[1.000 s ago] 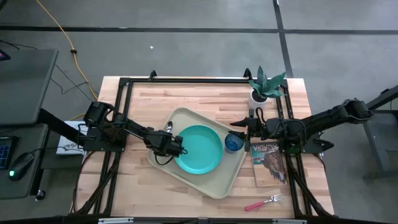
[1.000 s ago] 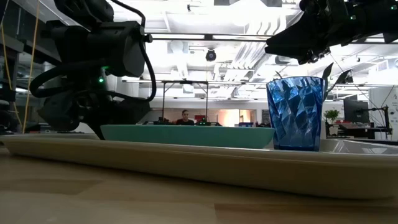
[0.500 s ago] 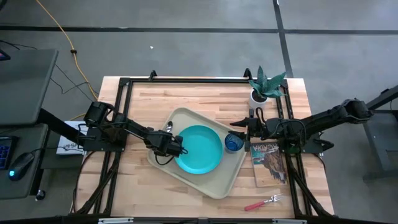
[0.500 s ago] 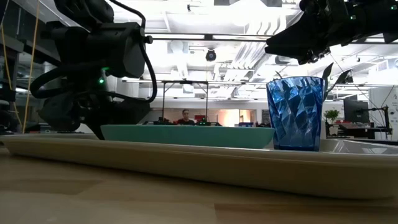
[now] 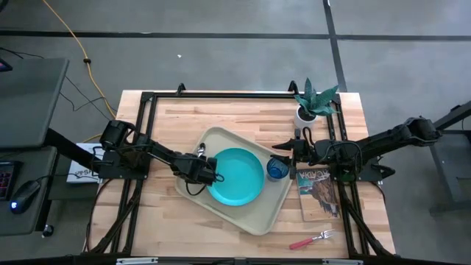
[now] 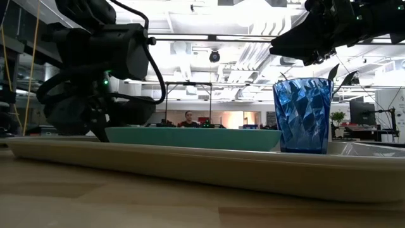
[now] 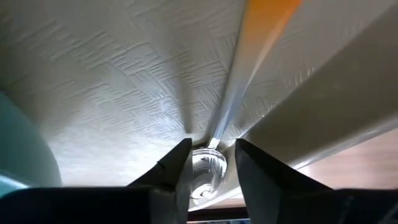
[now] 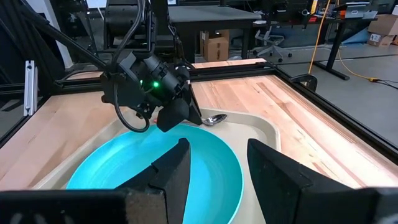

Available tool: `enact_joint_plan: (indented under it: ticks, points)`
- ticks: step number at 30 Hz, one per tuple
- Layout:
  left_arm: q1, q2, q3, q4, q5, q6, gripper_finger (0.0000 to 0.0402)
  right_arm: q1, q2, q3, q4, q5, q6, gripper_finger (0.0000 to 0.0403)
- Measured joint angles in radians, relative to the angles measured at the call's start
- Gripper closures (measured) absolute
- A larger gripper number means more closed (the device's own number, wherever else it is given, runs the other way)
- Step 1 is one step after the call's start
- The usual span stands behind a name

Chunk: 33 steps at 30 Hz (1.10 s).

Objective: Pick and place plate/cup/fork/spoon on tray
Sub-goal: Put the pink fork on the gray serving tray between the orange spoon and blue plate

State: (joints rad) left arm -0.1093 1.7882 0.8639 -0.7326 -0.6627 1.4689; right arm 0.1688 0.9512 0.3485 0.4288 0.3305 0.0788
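Left wrist view: left hand (image 7: 211, 163) spread astride shiny metal spoon (image 7: 208, 167) bowl, seemingly touching textured tray (image 7: 124, 74).

From above, you look straight down on the whole table, the tray (image 5: 239, 213) near its middle. At table height you look level across that tray (image 6: 209, 168) into the room. Your left wrist camera sits very close over its floor (image 7: 124, 74); the right one looks across it (image 8: 261, 127).
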Motion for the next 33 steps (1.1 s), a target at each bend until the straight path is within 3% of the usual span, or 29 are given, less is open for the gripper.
enact_joint_plan:
  ticks: [6, 16, 21, 24, 29, 31, 33]
  points:
    - [-0.017, 0.0, 0.0, -0.017, -0.016, -0.065, 0.0271, 0.0, 0.0, 0.0, 0.0, 0.0, 0.0, 0.0254]
    - [-0.045, -0.019, 0.034, -0.158, -0.077, -0.186, 0.0274, 0.0, 0.0, 0.0, 0.0, 0.0, 0.0, 0.0254]
    - [-0.062, -0.059, 0.109, -0.256, -0.112, -0.337, 0.0275, 0.0, 0.0, 0.0, 0.0, 0.0, 0.0, 0.0254]
    - [-0.063, -0.097, 0.174, -0.328, -0.102, -0.528, 0.0275, 0.0, 0.0, 0.0, 0.001, 0.0, 0.0, 0.0254]
    - [-0.031, -0.2, 0.26, -0.351, 0.029, -0.914, 0.0275, 0.0, 0.0, 0.0, 0.008, 0.0, 0.0, 0.0254]
    - [0.004, -0.259, 0.267, -0.305, 0.142, -1.011, 0.0275, 0.0, 0.0, 0.0, 0.01, 0.0, 0.0, 0.0254]
    - [0.055, -0.329, 0.257, -0.203, 0.323, -1.063, 0.0275, 0.0, 0.0, 0.0, 0.016, 0.001, 0.0, 0.0254]
